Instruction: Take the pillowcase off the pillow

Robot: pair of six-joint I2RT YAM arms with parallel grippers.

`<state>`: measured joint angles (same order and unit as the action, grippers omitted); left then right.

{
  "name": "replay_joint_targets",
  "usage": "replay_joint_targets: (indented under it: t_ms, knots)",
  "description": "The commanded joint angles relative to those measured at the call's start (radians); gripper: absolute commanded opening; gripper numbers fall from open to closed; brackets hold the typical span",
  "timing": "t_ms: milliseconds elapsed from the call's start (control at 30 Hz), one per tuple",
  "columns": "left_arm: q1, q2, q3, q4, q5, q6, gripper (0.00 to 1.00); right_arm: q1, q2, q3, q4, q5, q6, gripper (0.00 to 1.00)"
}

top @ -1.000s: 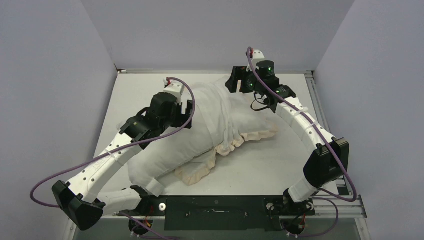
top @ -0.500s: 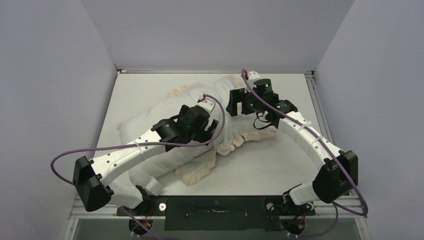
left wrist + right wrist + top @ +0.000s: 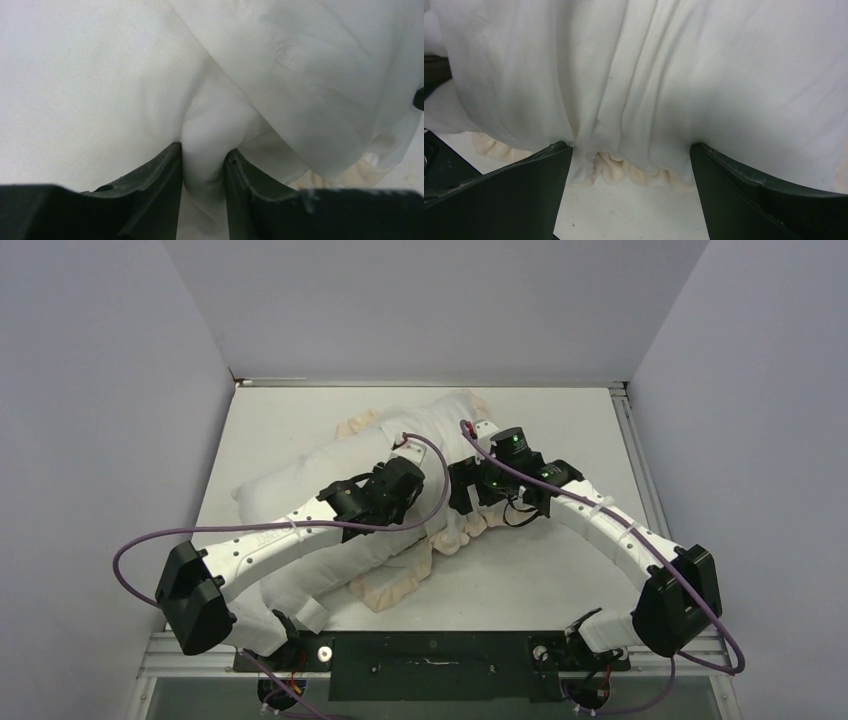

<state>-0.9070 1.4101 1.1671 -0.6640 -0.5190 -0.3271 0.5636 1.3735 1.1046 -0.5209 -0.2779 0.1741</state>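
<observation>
The plump white cotton pillow [image 3: 275, 490] runs diagonally, near-left to far-right; the left tool [image 3: 204, 162] pinches its fabric, the right tool [image 3: 630, 147] gapes wide.

My left gripper [image 3: 205, 150] fingers: matt black plastic, edges scuffed. Pinched between them, pillow [image 3: 90, 75] cloth, smooth matt white cotton. Between my right gripper [image 3: 630, 146] fingers, same plastic: pillowcase [image 3: 734, 75], thin white cloth, creased; frill [image 3: 616, 170] cream, ruffled. Under it, table [image 3: 624, 215] matt white.
</observation>
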Motion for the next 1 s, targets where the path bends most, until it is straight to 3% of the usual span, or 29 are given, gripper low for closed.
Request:
replay_joint_targets:
  t_ms: [0, 100, 267, 433, 600, 767, 967]
  knots:
    - [0.032, -0.014, -0.029, 0.031, -0.002, -0.023, 0.24, 0.015, 0.034, -0.020, 0.019, 0.022, -0.007, 0.90]
    - [0.041, -0.027, -0.038, 0.037, -0.006, -0.026, 0.01, 0.025, 0.067, -0.022, 0.032, 0.042, -0.006, 0.76]
    - [0.067, -0.060, -0.051, 0.028, -0.015, -0.033, 0.00, 0.025, 0.107, -0.005, 0.025, 0.142, -0.001, 0.34]
    - [0.110, -0.121, -0.059, -0.003, -0.047, -0.032, 0.00, 0.023, 0.116, 0.028, 0.009, 0.236, 0.004, 0.07]
    - [0.187, -0.209, -0.080, -0.041, -0.110, -0.029, 0.00, -0.041, 0.089, 0.072, -0.013, 0.344, 0.025, 0.05]
    - [0.279, -0.288, -0.107, -0.074, -0.181, -0.026, 0.00, -0.167, 0.001, 0.088, 0.003, 0.347, 0.065, 0.05]
    - [0.396, -0.385, -0.145, -0.058, -0.170, -0.016, 0.00, -0.324, -0.086, 0.105, 0.013, 0.350, 0.127, 0.05]
